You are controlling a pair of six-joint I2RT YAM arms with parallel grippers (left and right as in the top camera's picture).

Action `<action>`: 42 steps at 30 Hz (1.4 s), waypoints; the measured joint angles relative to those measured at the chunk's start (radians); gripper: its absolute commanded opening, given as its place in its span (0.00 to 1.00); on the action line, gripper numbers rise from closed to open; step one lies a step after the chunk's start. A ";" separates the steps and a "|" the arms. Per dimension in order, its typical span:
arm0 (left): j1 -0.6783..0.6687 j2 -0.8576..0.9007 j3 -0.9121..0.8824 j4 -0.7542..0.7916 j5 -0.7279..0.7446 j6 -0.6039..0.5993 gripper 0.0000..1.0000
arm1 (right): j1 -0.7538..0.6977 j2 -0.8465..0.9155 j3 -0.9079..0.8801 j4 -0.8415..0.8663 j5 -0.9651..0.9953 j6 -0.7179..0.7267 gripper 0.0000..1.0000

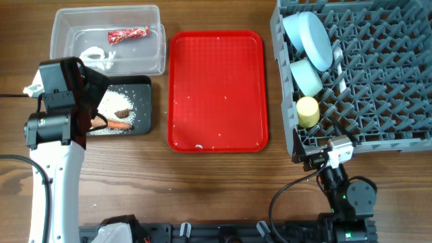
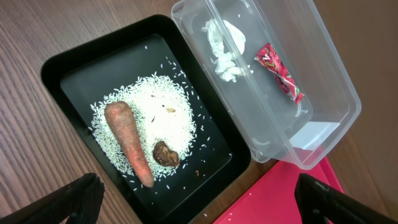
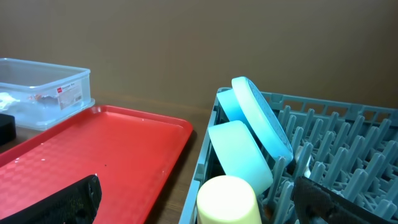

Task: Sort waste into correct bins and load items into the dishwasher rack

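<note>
Carrot stick (image 2: 129, 143) on rice (image 2: 163, 118) in black bin (image 2: 87, 74), frame left, my left gripper (image 2: 199, 186) spread wide, right gripper (image 3: 196, 186) released beside rack (image 3: 348, 143)

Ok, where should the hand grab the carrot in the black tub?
Best from straight above, closing across the thicker half of the carrot. It lies flat on the rice in the black tub, so only its top and long sides are free, and the brown lump sits beside the thin end.
</note>
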 measured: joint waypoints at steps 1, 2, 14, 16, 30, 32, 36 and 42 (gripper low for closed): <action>0.000 0.000 0.000 -0.003 0.000 0.000 1.00 | 0.000 0.000 0.000 0.000 0.000 0.000 1.00; 0.000 0.000 0.000 -0.010 0.000 0.000 1.00 | 0.000 0.000 0.000 0.000 0.000 0.000 1.00; -0.068 -0.515 -0.221 0.318 0.150 0.498 1.00 | 0.000 0.000 0.000 0.000 0.000 0.000 1.00; -0.068 -0.612 -0.367 0.425 0.164 0.540 1.00 | 0.000 0.000 0.000 0.000 0.000 0.000 1.00; -0.071 -1.211 -1.076 0.797 0.269 0.599 1.00 | 0.000 0.000 0.000 0.000 0.000 0.000 1.00; -0.071 -1.215 -1.093 0.793 0.271 0.607 1.00 | 0.000 0.000 0.000 0.000 0.000 0.000 1.00; -0.071 -1.215 -1.118 0.789 0.271 0.629 1.00 | 0.000 0.000 0.000 0.000 0.000 0.000 1.00; -0.073 -1.216 -1.151 0.763 0.271 0.640 1.00 | 0.000 0.000 0.000 0.000 0.000 0.000 1.00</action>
